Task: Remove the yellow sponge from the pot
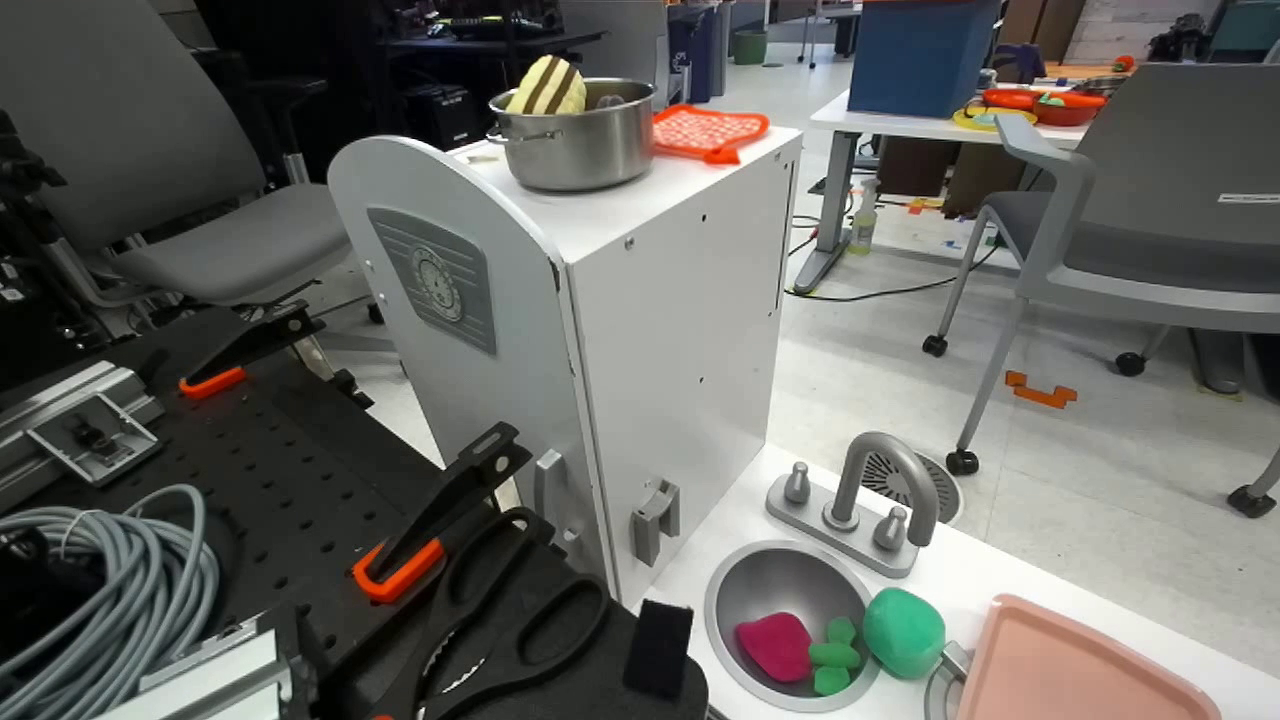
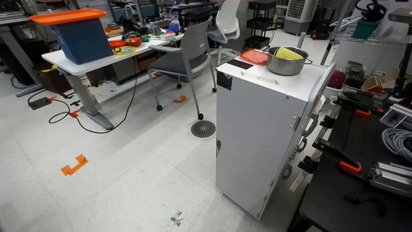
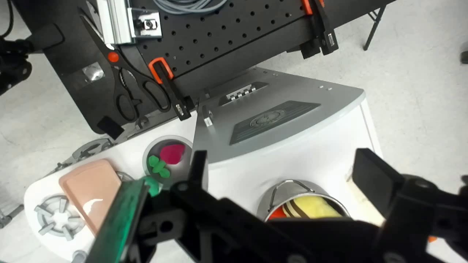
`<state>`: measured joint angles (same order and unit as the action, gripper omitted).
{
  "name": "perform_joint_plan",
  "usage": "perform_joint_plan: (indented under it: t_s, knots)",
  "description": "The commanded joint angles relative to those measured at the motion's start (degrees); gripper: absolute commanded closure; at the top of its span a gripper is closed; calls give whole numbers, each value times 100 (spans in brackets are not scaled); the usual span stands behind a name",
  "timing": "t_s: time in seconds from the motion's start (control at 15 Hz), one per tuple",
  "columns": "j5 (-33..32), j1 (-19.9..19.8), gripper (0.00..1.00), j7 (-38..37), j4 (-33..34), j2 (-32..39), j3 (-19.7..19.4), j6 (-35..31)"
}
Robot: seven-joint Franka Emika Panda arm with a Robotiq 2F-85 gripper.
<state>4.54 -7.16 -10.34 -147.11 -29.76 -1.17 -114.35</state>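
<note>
In an exterior view, a steel pot stands upright on a white cabinet, a red-orange lattice pad just beside it. The yellow sponge, dark-striped, is in the pot, tilted, its upper part standing above the rim. I see no part of the arm here.

In an exterior view, the yellow sponge presents a plain yellow face slanting up to the rear rim; its lower end is hidden by the wall. Again no arm shows, so I record the robot as apart from the pot.

In the wrist view, the gripper has its jaws spread wide, holding nothing. The pot lies beyond them and toward the gripper's body, which covers part of its mouth. The sponge is offset toward the finger at the frame's right. Its visible length runs roughly in the jaw-to-jaw direction, over only part of the gap; the full long axis cannot be certified, part being covered.

Assessment: removal has not begun. The next move likely calls for travel to the pot, then a wrist turn so the jaws close across the sponge's thickness, clear of the rim.
</note>
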Motion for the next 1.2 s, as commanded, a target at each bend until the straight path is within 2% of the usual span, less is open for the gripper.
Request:
perform_joint_plan:
  t_s: [0.0,0.13,0.2,0.67,1.13]
  knots:
    - [-101,95,0,357,442,337,-91,-191]
    - [102,175,0,557,557,456,-159,-551]
    - [-32,87,0,338,341,220,-83,-328]
    - [-33,95,0,356,338,293,-90,-382]
    - [-227,25,0,-4,673,648,7,-298]
